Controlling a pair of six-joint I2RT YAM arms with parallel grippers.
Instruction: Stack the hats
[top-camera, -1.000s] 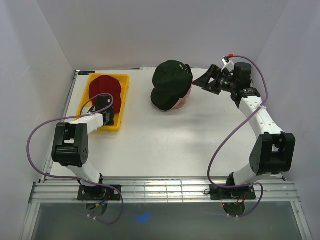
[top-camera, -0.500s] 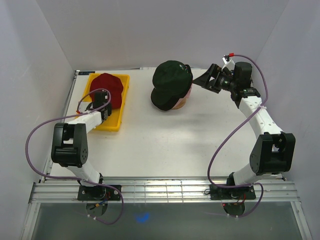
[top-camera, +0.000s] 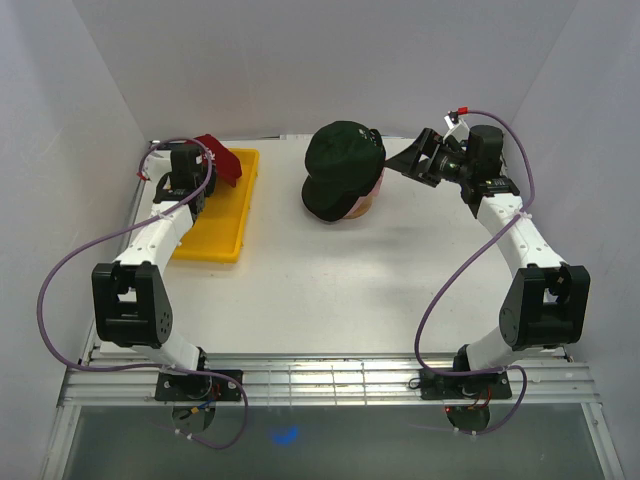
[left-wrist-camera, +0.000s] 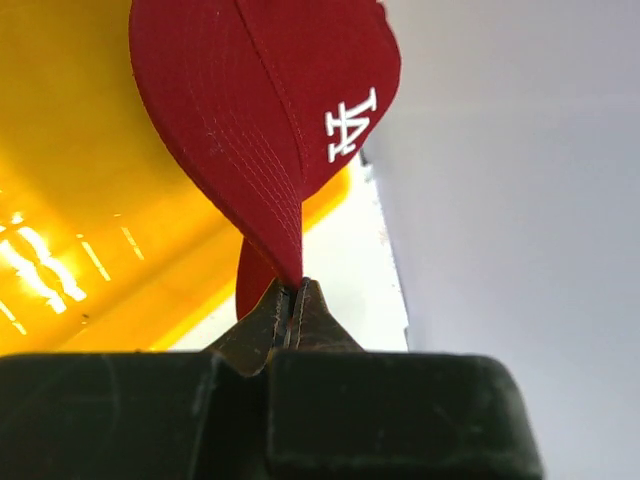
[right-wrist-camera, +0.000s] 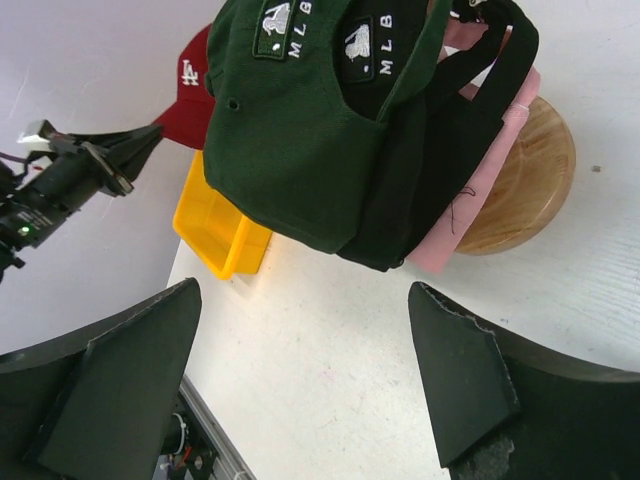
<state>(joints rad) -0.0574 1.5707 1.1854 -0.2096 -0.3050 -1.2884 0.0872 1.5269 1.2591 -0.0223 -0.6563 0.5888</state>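
A red hat (left-wrist-camera: 260, 110) with a white logo hangs by its edge from my left gripper (left-wrist-camera: 292, 292), whose jaws are pressed shut on the fabric. From above, the red hat (top-camera: 222, 160) is held over the far end of the yellow tray (top-camera: 215, 215). A dark green hat (top-camera: 343, 165) tops a pile on the wooden stand (top-camera: 362, 205). The right wrist view shows that green hat (right-wrist-camera: 300, 130) over a black hat (right-wrist-camera: 450, 130) and a pink layer (right-wrist-camera: 480, 170). My right gripper (top-camera: 405, 160) stands open just right of the pile, with nothing between its fingers (right-wrist-camera: 460, 370).
The yellow tray (left-wrist-camera: 80, 200) sits at the table's far left and looks bare inside. The wooden stand (right-wrist-camera: 525, 180) is at the back centre. White walls close in on the left, back and right. A metal rail runs along the near edge.
My left gripper closed on the red hat in the tray and lifted it up toward the back left. The right arm has stayed where it was, still open.
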